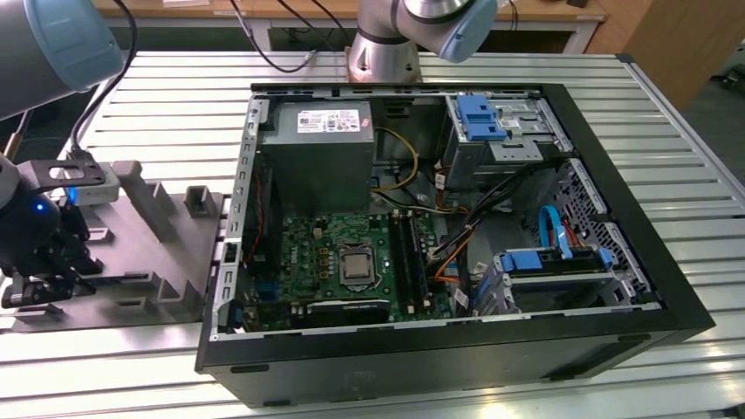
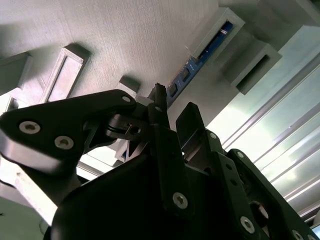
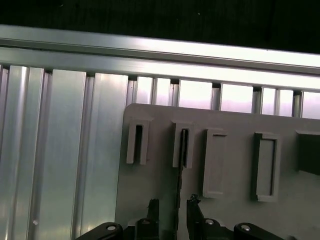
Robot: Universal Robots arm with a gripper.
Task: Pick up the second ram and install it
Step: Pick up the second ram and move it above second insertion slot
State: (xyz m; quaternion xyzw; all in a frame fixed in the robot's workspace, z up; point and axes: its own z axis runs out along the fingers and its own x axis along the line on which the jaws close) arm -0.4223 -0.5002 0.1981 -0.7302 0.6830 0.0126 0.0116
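Observation:
The second ram (image 3: 183, 147) stands on edge in a narrow holder of the grey fixture plate (image 3: 160, 175); in the second wrist view the ram (image 2: 186, 72) shows as a thin blue-green strip. My gripper (image 3: 172, 209) is low over that holder, one finger on each side of the board's near end, with a gap on both sides, so it is open. In the exterior view the gripper (image 1: 41, 275) hangs over the fixture at the far left. The motherboard (image 1: 349, 253) with its long black slots (image 1: 407, 253) lies inside the open computer case (image 1: 442, 340).
The fixture plate (image 1: 152, 262) carries several other raised holders beside the ram's. The case stands to the exterior view's right of it on a slatted aluminium table (image 1: 174, 96). Cables, a power supply (image 1: 314, 157) and blue drive brackets (image 1: 477, 118) crowd the case. An arm base (image 1: 385, 52) stands behind.

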